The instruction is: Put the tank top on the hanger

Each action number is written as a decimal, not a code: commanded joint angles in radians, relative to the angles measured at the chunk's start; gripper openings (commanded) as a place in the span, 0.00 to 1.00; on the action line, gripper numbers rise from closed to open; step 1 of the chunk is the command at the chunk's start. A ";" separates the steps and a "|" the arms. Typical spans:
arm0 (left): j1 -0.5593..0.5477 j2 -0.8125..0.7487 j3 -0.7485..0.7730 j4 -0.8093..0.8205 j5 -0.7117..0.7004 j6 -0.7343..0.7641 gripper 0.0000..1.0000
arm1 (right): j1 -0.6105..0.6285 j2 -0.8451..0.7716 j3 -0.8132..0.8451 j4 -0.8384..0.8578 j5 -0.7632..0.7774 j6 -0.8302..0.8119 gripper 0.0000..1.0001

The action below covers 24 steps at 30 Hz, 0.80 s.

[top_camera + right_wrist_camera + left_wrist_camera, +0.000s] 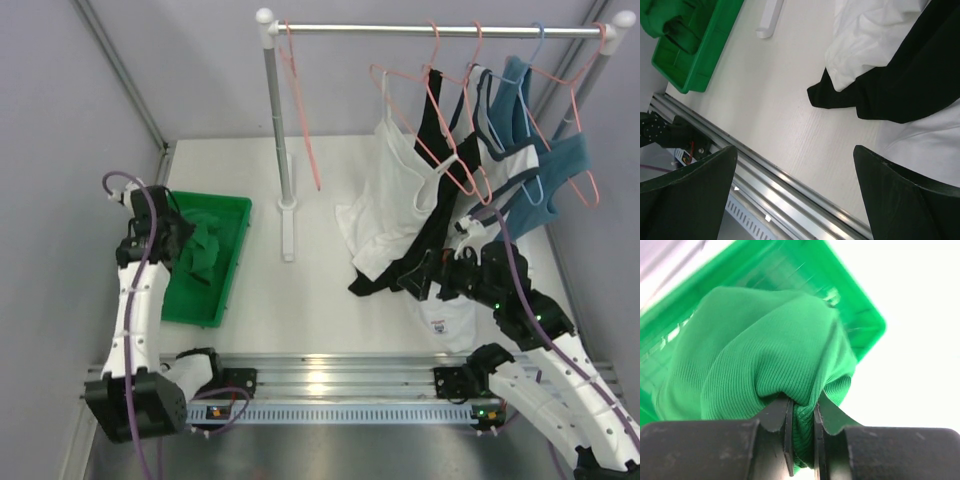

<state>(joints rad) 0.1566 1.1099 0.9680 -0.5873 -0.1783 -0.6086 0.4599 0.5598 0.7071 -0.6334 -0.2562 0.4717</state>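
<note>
Left wrist view, left tool [802, 432] pinching tank top [755, 355] over tray [867, 315], right tool [795, 162] wide

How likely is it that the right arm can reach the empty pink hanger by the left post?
Probably yes: the right gripper is open, though the white top hangs between it and the hanger.

bright green tank top [765, 365], salmon-pink hanger [305, 130]

Bright, even light; the white table [920, 390] is overexposed in the left wrist view.
</note>
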 commanded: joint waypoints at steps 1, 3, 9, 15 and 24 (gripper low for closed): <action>0.003 -0.100 0.119 -0.114 0.085 0.090 0.00 | -0.006 0.017 0.051 0.041 -0.003 -0.016 1.00; 0.004 -0.148 0.164 -0.164 0.149 0.122 0.00 | -0.004 0.026 0.061 0.038 -0.002 -0.027 1.00; 0.001 -0.209 0.264 -0.267 0.422 0.167 0.00 | -0.004 0.057 0.104 0.000 0.032 -0.065 1.00; -0.139 -0.280 0.175 -0.281 0.461 0.127 0.00 | -0.004 0.075 0.138 -0.009 0.057 -0.081 1.00; -0.754 -0.276 -0.038 -0.045 0.088 -0.150 0.00 | -0.004 0.092 0.160 -0.017 0.095 -0.077 1.00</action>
<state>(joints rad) -0.5068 0.8238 0.9714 -0.7937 0.0544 -0.6277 0.4599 0.6502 0.8165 -0.6594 -0.1837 0.4026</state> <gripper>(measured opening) 0.169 0.996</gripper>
